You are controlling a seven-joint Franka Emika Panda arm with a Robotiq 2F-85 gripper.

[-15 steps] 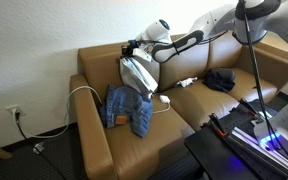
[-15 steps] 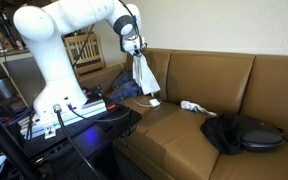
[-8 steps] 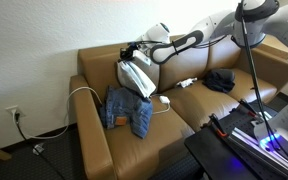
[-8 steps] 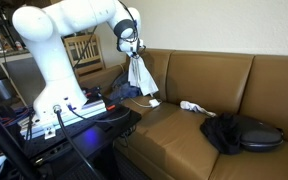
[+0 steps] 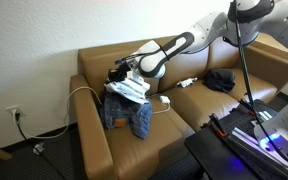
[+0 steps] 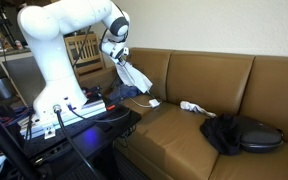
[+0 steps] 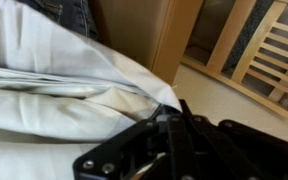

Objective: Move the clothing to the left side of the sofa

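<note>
Your arm stretches out from its base across the sofa. The forearm runs roughly level in front of the back cushions, and the wrist is turned so the hand points sideways toward the end seat. The hand is clamped together on the white-grey shirt. In the wrist view a fold of the cloth is pinched at the dark fingers, and the rest spreads pale across the frame.

The shirt hangs from your grip over the blue jeans, which lie crumpled on that end seat. Whether its lower edge touches them you cannot tell. The dark top sits on the seat at the opposite end, well apart. A white cable loops over the sofa arm beside the jeans.
</note>
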